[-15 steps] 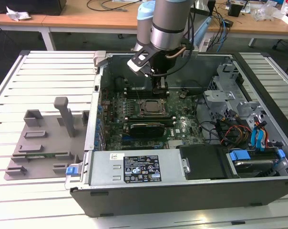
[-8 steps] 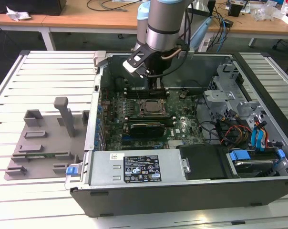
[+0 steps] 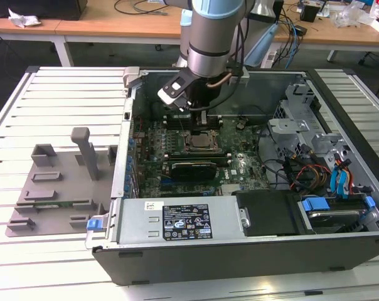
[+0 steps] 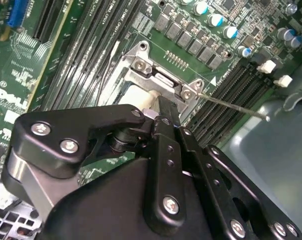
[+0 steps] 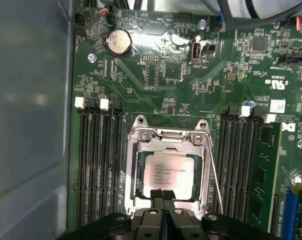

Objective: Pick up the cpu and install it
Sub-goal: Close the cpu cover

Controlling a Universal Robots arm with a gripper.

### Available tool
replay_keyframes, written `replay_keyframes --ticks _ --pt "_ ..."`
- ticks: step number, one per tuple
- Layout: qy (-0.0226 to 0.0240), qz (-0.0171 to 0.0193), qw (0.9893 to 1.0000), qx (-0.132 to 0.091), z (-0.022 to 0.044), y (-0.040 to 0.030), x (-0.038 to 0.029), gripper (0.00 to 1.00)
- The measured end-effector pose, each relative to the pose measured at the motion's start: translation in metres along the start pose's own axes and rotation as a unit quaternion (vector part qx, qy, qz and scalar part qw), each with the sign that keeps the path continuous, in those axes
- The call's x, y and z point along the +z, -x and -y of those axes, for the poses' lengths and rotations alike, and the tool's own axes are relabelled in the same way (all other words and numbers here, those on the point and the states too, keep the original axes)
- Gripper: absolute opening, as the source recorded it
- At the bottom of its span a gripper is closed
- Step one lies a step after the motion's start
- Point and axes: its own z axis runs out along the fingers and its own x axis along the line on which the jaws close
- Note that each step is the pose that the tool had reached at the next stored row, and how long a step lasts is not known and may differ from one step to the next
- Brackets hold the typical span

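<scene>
The cpu (image 5: 168, 172), a pale silver square, lies flat inside the metal-framed socket (image 5: 167, 137) on the green motherboard. My gripper (image 5: 163, 196) hangs right over the chip's edge, its two black fingers (image 5: 157, 194) pressed together with no gap. In the second wrist view the fingertips (image 4: 163, 111) meet just above a pale corner of the cpu (image 4: 136, 95); the gripper body hides the rest of the chip. In the exterior view the gripper (image 3: 201, 120) reaches down into the open computer case above the socket (image 3: 201, 142). The socket's thin lever wire (image 5: 214, 172) stands loose beside the frame.
Memory slots (image 5: 98, 165) flank the socket on both sides. An expansion card (image 3: 191, 168) lies near it. The case wall (image 5: 28, 125), a drive cage (image 3: 296, 125) and cables (image 3: 302, 172) ring the board. A grey fixture plate (image 3: 58, 185) with posts sits at the exterior view's left.
</scene>
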Motion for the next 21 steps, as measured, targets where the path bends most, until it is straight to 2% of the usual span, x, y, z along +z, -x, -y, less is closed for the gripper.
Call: replay_keyframes --ticks 2,5,7,10,15,21 --pt "0.0000 0.0001 1.0000 0.000 0.0026 0.0000 0.0085 0.11" --pt "-0.0001 0.0002 1.0000 0.000 0.0033 0.0000 0.0118 0.11" --pt "0.0001 0.0000 1.0000 0.000 0.0017 0.0000 0.0102 0.11" --pt "0.0000 0.0000 1.0000 0.000 -0.0043 0.0003 0.0063 0.11" --pt "0.0000 0.0001 1.0000 0.000 -0.0104 0.0007 0.0052 0.11" --pt "0.0000 0.0000 1.0000 0.000 -0.0126 0.0008 0.0000 0.11"
